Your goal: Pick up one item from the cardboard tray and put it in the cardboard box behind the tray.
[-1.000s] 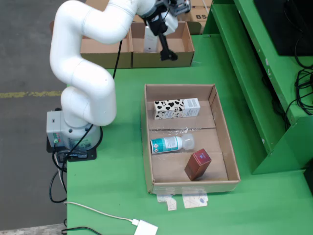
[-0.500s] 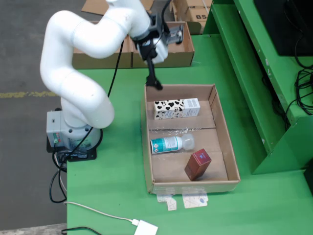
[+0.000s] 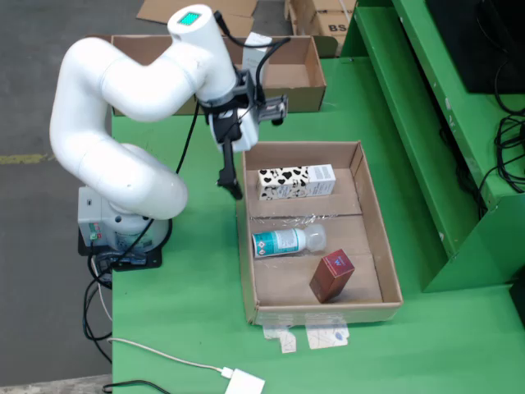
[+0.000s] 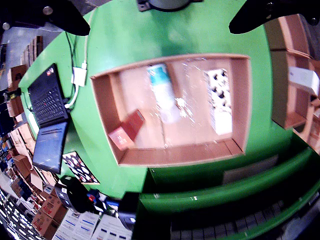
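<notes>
**A:** Eyes on the gripper [image 3: 232, 182] — in the fixed view one dark finger [image 3: 229, 171] hangs down just outside the tray's [image 3: 367, 215] left wall, near its far corner. The second finger is lost behind the wrist there.

**B:** The riding view settles it: two dark fingertips [image 4: 260, 14] sit at the top corners of the picture, well apart, jaws spread wide, with bare green table [image 4: 125, 35] between them. Nothing held, nothing touched.

**A:** What's hard to read?

**B:** Plenty. The riding view is warped and soft; the label on the bottle [image 4: 163, 92] is just a teal smear. In the fixed view the box [image 3: 297, 72] beyond the tray is partly covered by the white arm [image 3: 123, 82], and only part of its inside is visible.

**A:** And the goods?

**B:** All three lie in the tray. A black-and-white cow-patterned carton [image 3: 296, 181] lies on its side in the tray's far section. Past the divider, a white-and-teal bottle with a clear cap lies flat near the tray's left wall, under a crinkle of clear plastic film [image 3: 308, 220]. A dark red small box [image 3: 331, 276] stands tilted near the tray's front wall.

**A:** Anything inside the box?

**B:** A white item [image 4: 304, 80] shows in it from the riding view; I can't tell what it is.
</notes>
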